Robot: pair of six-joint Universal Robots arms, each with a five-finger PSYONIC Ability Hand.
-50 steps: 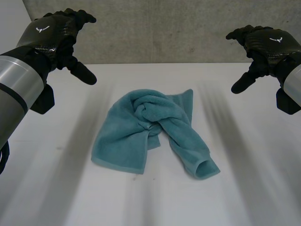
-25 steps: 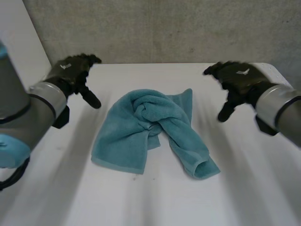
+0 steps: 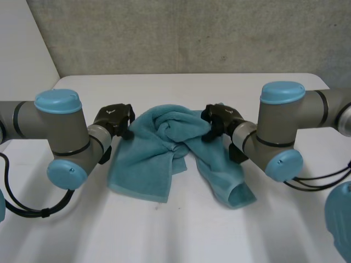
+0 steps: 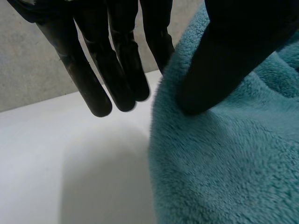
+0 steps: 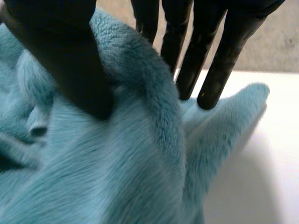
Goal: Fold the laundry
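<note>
White desk (image 3: 181, 235) below a rough grey wall (image 3: 192, 33), with a white panel (image 3: 22, 49) at the far left. At the desk's middle, a teal towel (image 3: 164, 153), crumpled and twisted, bunched at its far end and trailing toward the near right in a rolled tail. Left robot hand (image 3: 114, 118) at the towel's far left edge, right robot hand (image 3: 219, 116) at its far right edge beside an upturned corner, both low over the desk. In the left wrist view, fingers (image 4: 117, 70) straight and held apart from the thumb (image 4: 224, 60), hanging over bare desk just beside the towel's edge, thumb tip down on the pile, nothing clamped. In the right wrist view, straight fingers (image 5: 224, 56) beyond a raised fold, thumb (image 5: 70, 60) in front of it on the cloth, spread wide, the fold between them but not squeezed. Hard to make out in the head view: fingertips of both robot hands, hidden behind wrists and grey arms (image 3: 66, 137). Right arm cut off at the edge. Inner folds of the towel hidden under its top layers.
</note>
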